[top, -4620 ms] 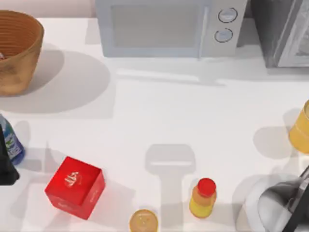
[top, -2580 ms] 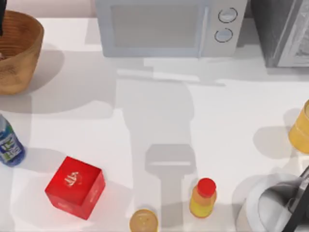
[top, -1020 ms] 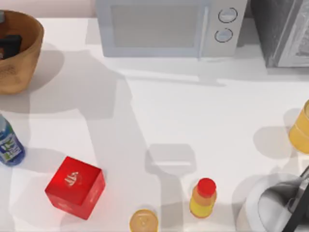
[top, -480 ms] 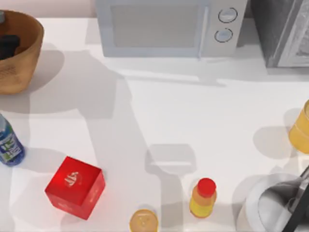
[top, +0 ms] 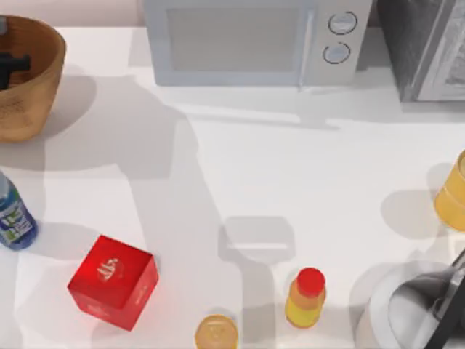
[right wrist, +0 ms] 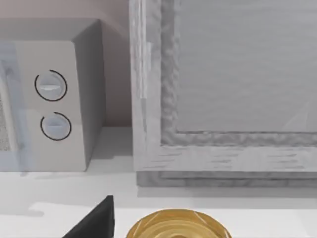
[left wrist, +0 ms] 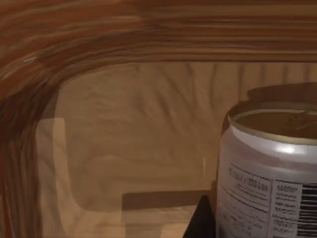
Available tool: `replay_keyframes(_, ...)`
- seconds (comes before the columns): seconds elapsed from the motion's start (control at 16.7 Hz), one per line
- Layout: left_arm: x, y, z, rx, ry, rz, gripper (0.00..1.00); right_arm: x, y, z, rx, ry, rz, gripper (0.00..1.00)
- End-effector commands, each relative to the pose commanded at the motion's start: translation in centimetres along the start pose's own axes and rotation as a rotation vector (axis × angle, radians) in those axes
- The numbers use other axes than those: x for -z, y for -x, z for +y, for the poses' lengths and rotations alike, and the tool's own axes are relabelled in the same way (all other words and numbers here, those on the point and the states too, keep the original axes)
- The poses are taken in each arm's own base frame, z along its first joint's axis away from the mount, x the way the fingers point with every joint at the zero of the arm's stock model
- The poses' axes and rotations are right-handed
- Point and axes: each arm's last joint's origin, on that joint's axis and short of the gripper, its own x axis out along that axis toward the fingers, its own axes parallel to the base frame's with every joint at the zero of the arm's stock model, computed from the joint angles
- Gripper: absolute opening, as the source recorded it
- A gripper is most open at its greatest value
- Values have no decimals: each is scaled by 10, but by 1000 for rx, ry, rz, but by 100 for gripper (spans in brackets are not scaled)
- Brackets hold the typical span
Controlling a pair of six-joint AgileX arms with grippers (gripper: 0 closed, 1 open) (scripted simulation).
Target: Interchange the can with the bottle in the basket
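Left pincer (top: 9, 64) sits inside the basket (top: 36, 87) beside the can (left wrist: 270, 173); finger spread cannot be told. Bottle (top: 13, 217) stands on the table (top: 290, 182).

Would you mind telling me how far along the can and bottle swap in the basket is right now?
About halfway. Done: the bottle stands on the table at the left edge, outside the basket. In hand: the left gripper is down inside the basket beside the upright can. Left: lifting the can out and putting the bottle in.
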Motion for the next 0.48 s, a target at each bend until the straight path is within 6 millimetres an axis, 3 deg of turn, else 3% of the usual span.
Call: replay_keyframes(0.48, 0, 0, 0, 0, 0, 0, 0, 0, 0, 0, 0, 0, 0, 100)
